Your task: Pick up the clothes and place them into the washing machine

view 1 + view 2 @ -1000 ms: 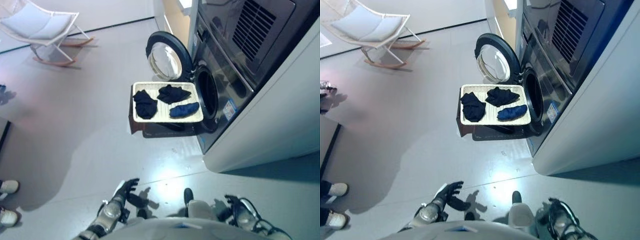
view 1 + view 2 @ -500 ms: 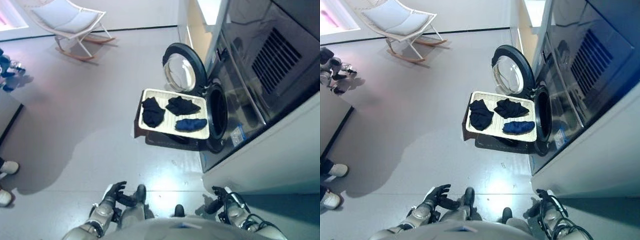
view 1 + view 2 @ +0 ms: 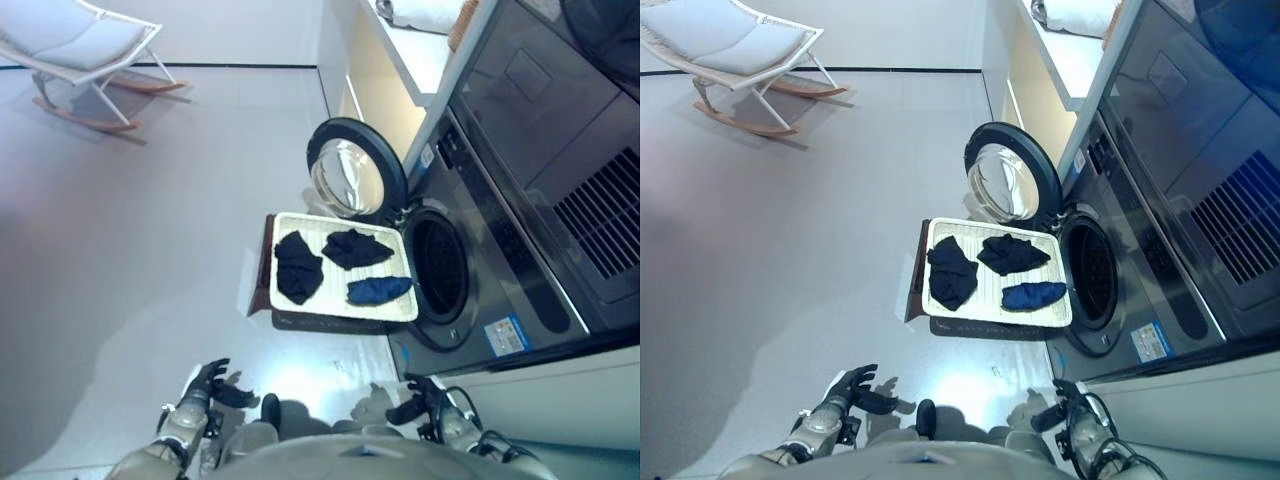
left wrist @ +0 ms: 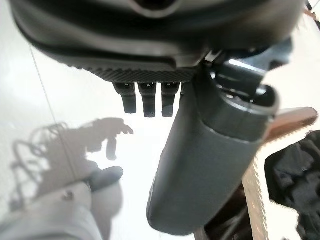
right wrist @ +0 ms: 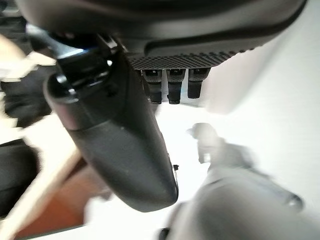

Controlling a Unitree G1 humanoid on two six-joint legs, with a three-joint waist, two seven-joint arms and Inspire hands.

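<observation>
I am keeping my left hand (image 3: 205,382) and right hand (image 3: 420,392) empty, fingers relaxed, low near me, while the clothes (image 3: 297,267) are lying on the tray (image 3: 285,222) beside the washing machine (image 3: 440,270); soft, light, I'd pinch a bunched fold.

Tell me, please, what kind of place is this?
Probably a home laundry area or a showroom mock-up of one: a front-loading washing machine with its door open, a tray of dark clothes before it, and a rocking chair behind.

We see matt dark cloth clothes (image 3: 299,267) on a ribbed cream tray (image 3: 337,308); glossy dark washing machine (image 3: 500,260); shiny floor (image 3: 130,230).
</observation>
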